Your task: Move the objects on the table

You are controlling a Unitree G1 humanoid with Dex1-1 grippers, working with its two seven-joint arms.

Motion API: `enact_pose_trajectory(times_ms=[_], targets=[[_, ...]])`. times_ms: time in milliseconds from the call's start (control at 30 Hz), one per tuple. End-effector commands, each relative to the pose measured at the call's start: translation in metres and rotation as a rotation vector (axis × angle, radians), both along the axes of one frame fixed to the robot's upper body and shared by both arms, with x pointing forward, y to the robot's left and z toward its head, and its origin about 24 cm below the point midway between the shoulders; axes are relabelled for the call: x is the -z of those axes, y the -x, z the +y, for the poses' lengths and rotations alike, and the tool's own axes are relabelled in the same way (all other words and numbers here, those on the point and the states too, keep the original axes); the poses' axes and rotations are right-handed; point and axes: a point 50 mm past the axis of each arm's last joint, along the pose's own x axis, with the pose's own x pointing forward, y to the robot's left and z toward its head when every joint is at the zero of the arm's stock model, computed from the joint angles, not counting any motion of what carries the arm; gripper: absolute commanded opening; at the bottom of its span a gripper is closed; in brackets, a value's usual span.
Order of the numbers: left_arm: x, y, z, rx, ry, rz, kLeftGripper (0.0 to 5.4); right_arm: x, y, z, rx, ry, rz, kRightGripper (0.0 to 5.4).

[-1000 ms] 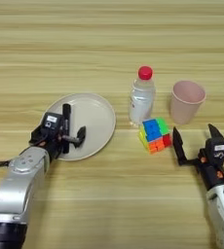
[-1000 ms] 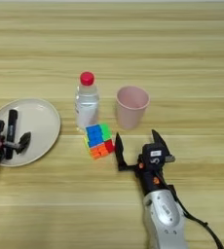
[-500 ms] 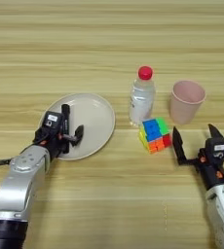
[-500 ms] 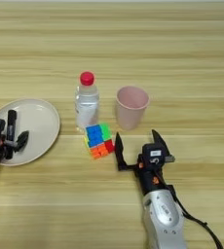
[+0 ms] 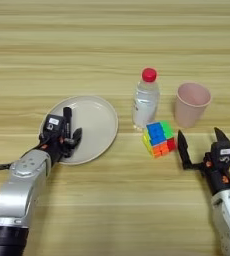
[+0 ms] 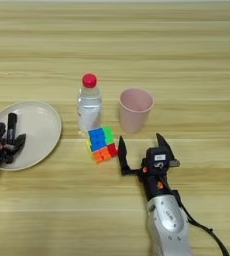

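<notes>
Probably a robot lab: only a wood-grain table (image 5: 112,45) with staged small objects shows.

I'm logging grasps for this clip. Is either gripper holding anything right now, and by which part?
The right gripper is open and empty beside the puzzle cube. Whether the left gripper, over the plate, holds anything cannot be told.

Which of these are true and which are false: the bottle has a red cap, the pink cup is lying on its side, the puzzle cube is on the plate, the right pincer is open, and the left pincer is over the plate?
1. The bottle has a red cap. True.
2. The pink cup lies on its side. False: it stands upright, mouth up.
3. The puzzle cube is on the plate. False: it sits on the table, in front of the bottle.
4. The right pincer is open. True: its fingers are spread, near the cube.
5. The left pincer is over the plate. True.
</notes>
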Motion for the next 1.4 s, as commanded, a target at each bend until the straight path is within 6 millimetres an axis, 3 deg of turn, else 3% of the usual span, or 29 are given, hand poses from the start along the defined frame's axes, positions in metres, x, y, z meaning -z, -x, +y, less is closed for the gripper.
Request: enact_pose_trajectory(times_ms=[33,600,800,1033,1400], targets=[[0.001,0.0,0.004,-0.004,-0.018,0.003,2.6,-0.001,-0.002,-0.001,0.005,-0.004,-0.004,5.4],[-0.006,-0.004,0.002,-0.002,-0.019,-0.034,0.94,0.0,-0.001,-0.002,0.012,-0.001,-0.002,5.4],[-0.009,-0.005,0.002,-0.002,-0.018,-0.045,0.93,0.0,-0.001,-0.003,0.014,-0.002,-0.002,5.4],[-0.026,-0.005,-0.006,0.019,0.014,-0.103,0.93,0.0,-0.002,-0.003,0.013,-0.003,-0.004,5.4],[-0.062,0.009,-0.037,0.125,0.169,-0.149,0.93,-0.001,-0.003,-0.003,0.014,-0.005,-0.004,5.4]])
